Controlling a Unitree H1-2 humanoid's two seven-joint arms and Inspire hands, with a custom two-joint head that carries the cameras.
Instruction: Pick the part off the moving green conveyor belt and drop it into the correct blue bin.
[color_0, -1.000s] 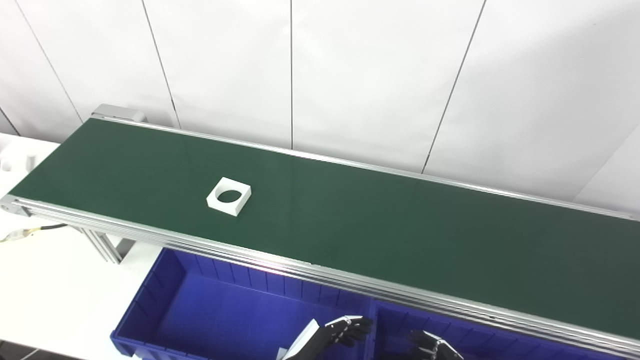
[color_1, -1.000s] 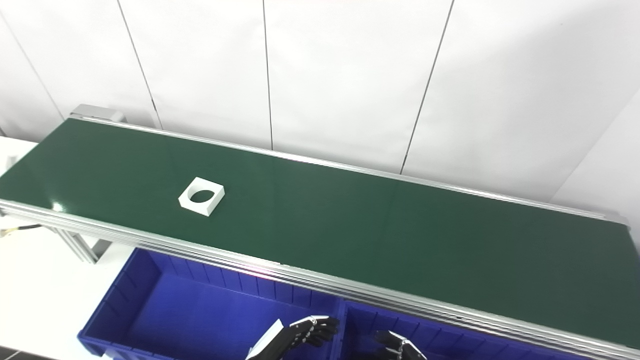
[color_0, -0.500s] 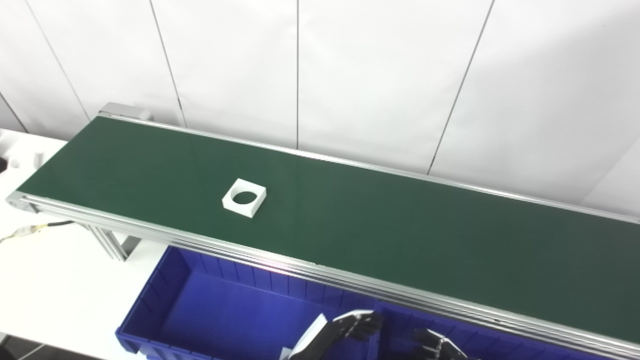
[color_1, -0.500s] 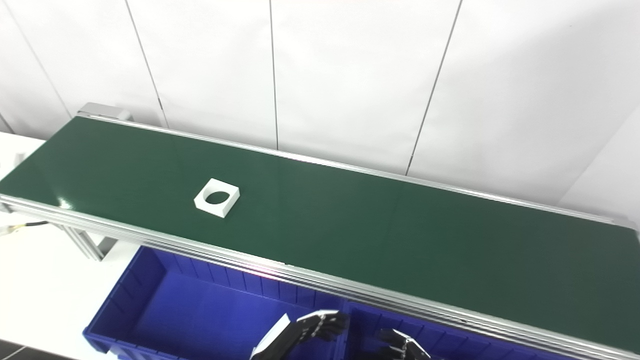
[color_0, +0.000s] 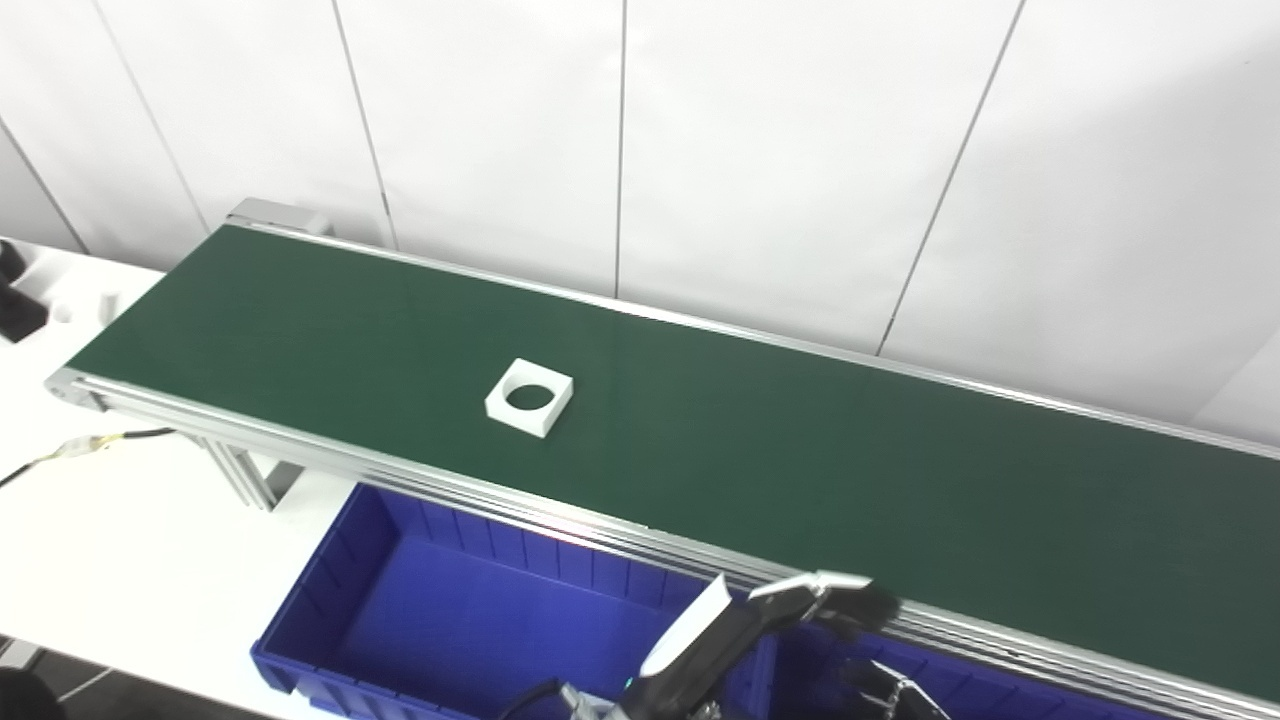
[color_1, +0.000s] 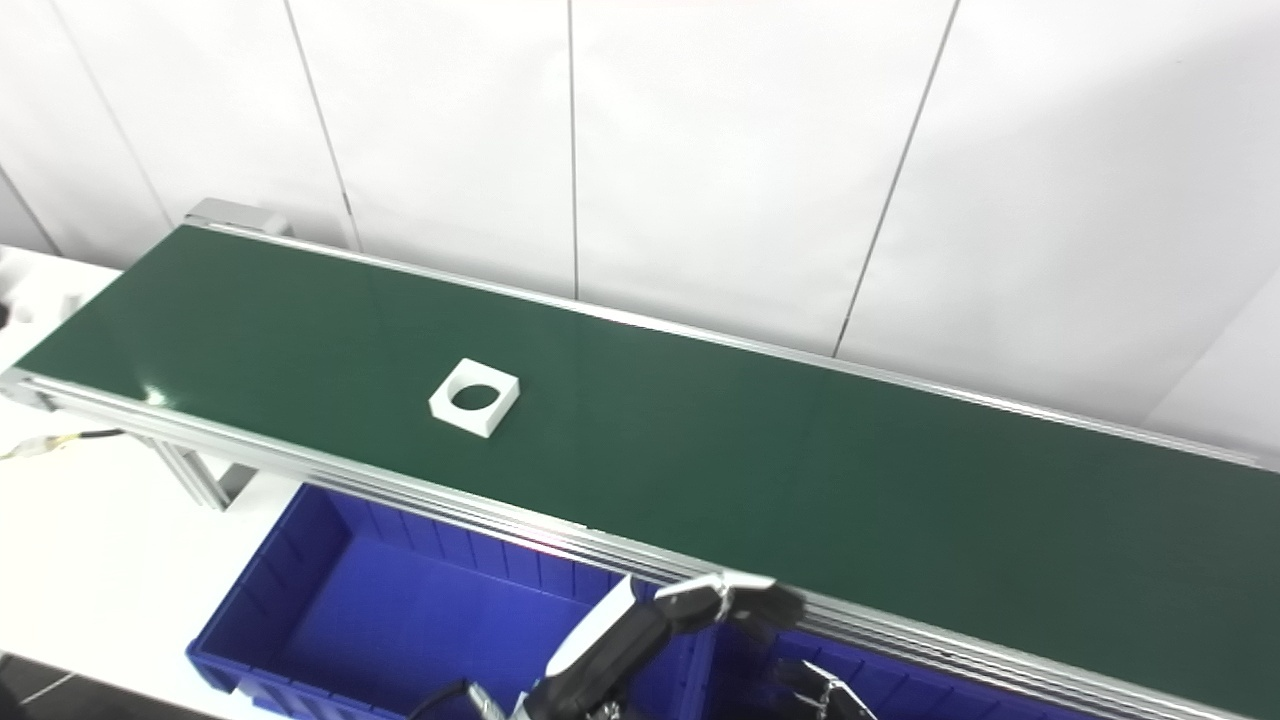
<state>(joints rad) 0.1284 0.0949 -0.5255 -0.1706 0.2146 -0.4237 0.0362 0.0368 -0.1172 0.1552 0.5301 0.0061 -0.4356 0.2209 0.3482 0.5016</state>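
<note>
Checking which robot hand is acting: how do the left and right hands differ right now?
The left hand is raised to the conveyor's near rail; the right hand sits lower, by the blue bin. Both are partly cropped. Neither holds the white part.

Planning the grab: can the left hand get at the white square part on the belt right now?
Probably yes. The left hand is raised at the belt's near rail with nothing between it and the white square part, which lies flat alone on the green belt, but off to the hand's left.
</note>
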